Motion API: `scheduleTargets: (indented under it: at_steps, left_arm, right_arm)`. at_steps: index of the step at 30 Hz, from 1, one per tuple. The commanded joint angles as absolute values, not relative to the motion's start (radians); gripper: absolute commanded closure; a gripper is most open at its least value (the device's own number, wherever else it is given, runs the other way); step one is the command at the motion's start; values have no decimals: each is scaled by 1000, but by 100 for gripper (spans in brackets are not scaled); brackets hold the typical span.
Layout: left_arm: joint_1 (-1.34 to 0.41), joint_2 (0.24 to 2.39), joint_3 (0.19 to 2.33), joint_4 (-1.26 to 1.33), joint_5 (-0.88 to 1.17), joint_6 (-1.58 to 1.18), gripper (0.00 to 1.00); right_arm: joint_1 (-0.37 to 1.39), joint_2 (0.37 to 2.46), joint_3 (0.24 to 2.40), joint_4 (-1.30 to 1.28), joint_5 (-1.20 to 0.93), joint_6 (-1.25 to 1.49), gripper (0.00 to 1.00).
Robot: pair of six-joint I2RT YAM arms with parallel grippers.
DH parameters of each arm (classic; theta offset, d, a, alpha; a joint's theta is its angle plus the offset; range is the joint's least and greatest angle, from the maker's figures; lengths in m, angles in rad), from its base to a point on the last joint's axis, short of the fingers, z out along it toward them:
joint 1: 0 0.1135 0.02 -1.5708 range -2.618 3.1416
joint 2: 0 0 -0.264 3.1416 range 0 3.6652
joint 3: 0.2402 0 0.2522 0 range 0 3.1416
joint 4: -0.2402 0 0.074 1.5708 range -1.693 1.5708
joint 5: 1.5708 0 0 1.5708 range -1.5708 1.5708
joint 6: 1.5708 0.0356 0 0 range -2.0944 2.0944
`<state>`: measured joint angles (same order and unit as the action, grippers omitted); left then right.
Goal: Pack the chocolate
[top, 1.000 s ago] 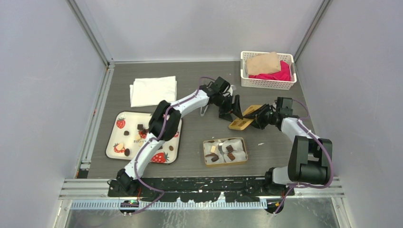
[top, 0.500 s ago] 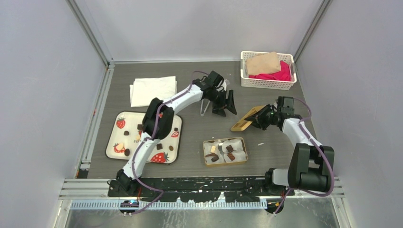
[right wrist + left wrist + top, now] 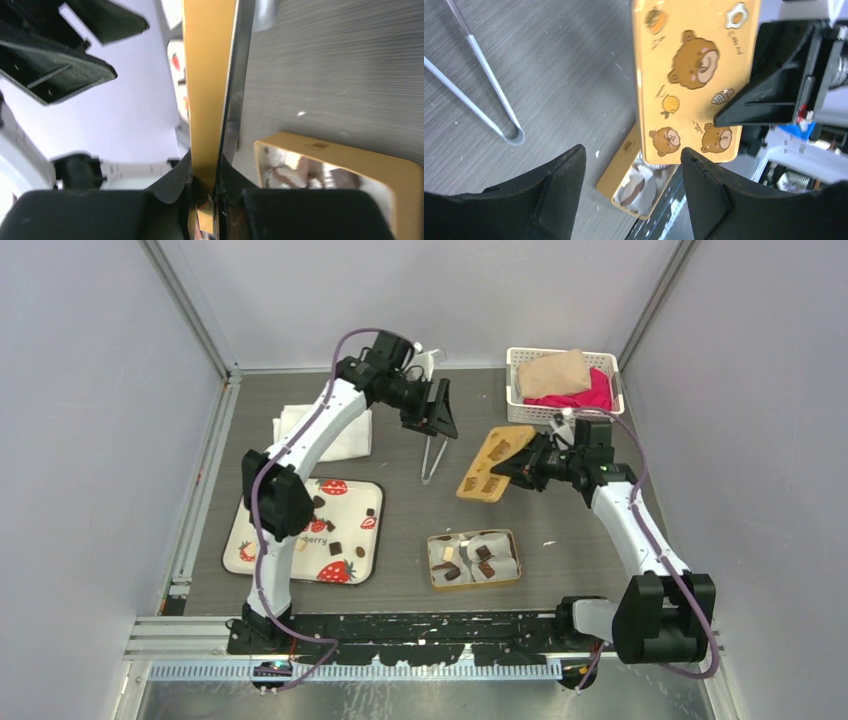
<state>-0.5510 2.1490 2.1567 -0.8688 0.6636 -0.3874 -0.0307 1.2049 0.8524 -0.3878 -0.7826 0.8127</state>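
Small dark and cream chocolates lie on the strawberry tray (image 3: 352, 490), one of them a dark chocolate (image 3: 335, 548). More chocolates (image 3: 484, 554) sit in white paper cups inside the open gold tin (image 3: 474, 585), which also shows in the right wrist view (image 3: 395, 172) and the left wrist view (image 3: 621, 167). My right gripper (image 3: 527, 464) is shut on one end of the golden-yellow bear lid (image 3: 488, 462) and holds it tilted above the table, edge-on in its own view (image 3: 210, 75). My left gripper (image 3: 432, 408) is open and empty, raised behind the lid (image 3: 691, 75).
Metal tongs (image 3: 432, 455) lie on the table between the arms, also in the left wrist view (image 3: 489, 110). A folded white cloth (image 3: 320, 430) lies at the back left. A white basket (image 3: 560, 415) with tan and pink cloths stands at the back right.
My left gripper has risen and swung back and a little to the left. My right gripper has lifted the lid off the table and carried it up and back.
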Motion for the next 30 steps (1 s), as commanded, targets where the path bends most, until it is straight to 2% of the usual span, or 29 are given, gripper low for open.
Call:
scheduleTargets:
  at_steps: [1, 7, 11, 16, 30]
  left_arm:
    - [-519, 2025, 2195, -1091, 840, -61, 30]
    - [-454, 1964, 2175, -1244, 897, 130, 32]
    - [-416, 1928, 2152, -1264, 938, 184, 32]
    - [-369, 1911, 2126, -1267, 973, 209, 31]
    - [-344, 2045, 2142, -1350, 1295, 188, 28]
  right_arm:
    - [114, 1244, 976, -412, -997, 729, 99]
    - [309, 1383, 1215, -758, -1044, 431, 99]
    - [364, 1504, 1305, -895, -1153, 309, 99]
    - [427, 1599, 1439, -1144, -1136, 121, 99]
    - [443, 1591, 1501, -1195, -1219, 34, 99]
